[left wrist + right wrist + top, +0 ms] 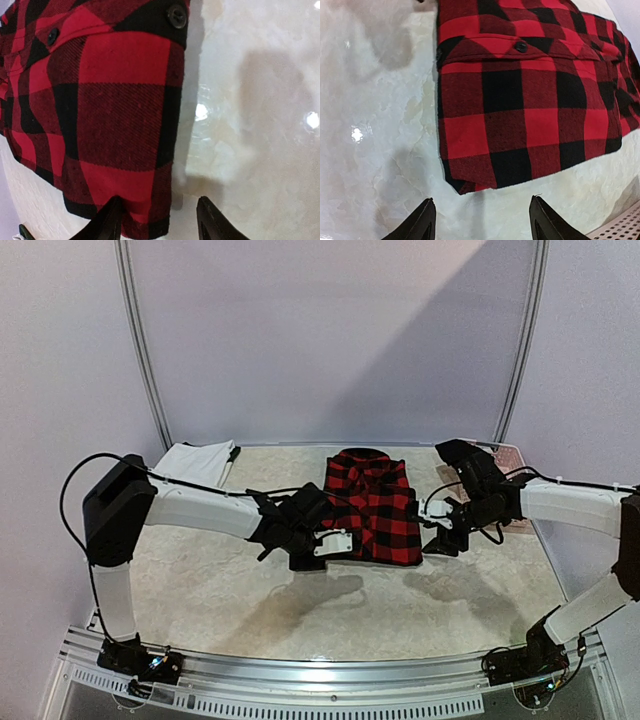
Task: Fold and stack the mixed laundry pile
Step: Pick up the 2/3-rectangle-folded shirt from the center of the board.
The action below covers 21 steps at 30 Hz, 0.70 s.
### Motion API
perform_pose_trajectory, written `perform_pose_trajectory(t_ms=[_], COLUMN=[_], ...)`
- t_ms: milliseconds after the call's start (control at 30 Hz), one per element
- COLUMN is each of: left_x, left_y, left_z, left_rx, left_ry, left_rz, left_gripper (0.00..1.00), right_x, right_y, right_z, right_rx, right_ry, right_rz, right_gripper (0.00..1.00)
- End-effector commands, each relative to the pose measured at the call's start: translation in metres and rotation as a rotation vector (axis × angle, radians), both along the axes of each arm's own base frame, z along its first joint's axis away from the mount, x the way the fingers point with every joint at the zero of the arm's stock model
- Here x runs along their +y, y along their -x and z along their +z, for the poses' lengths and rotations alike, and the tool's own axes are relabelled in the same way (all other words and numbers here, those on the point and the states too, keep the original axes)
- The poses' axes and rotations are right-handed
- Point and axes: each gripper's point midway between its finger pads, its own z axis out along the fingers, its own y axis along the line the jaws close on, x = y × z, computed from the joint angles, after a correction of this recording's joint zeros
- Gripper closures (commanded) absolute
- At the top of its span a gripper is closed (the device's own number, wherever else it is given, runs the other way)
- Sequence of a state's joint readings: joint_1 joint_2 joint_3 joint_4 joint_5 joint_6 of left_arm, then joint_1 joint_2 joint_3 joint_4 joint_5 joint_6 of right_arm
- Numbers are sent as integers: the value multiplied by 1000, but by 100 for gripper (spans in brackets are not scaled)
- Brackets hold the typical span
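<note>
Folded, the checked shirt [372,505] is lying on the table [250,590] just ahead of the left jaws and right jaws, both gaping empty. A white cloth [195,462] is lying well beyond the left jaws; stacking is likely remaining.

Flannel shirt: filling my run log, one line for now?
flannel shirt folded flat | left gripper open at its edge | right gripper open beside it
</note>
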State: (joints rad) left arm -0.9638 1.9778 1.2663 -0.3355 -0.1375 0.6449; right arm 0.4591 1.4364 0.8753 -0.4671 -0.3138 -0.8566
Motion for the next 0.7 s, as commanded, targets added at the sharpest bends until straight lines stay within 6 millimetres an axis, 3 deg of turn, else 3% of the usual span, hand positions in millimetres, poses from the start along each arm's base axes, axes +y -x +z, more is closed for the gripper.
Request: perform_pose_trajectory(t_ms=[0,167,433,533,667], left_x=[-15,-12,-15,-22,-31], left_y=[-9,-5,6,6,7], left_z=[-8,-5,48,46,24], left_rx=[-51,-60,-128,-136,-69], left_ry=[-5,-24,92,97,78], left_rz=[-24,-25,-103,-143,-154], left_gripper=[47,49,46,44,43], right_x=[9,19,20,20,18], right_y=[-2,0,3,5,5], right_z=[-12,-36,-34,-35,-37], right_rx=[-108,-147,-153,-144,-141], right_ry=[96,194,184,179,185], right_rz=[74,149,154,150,142], right_gripper=[36,36,36,36,35])
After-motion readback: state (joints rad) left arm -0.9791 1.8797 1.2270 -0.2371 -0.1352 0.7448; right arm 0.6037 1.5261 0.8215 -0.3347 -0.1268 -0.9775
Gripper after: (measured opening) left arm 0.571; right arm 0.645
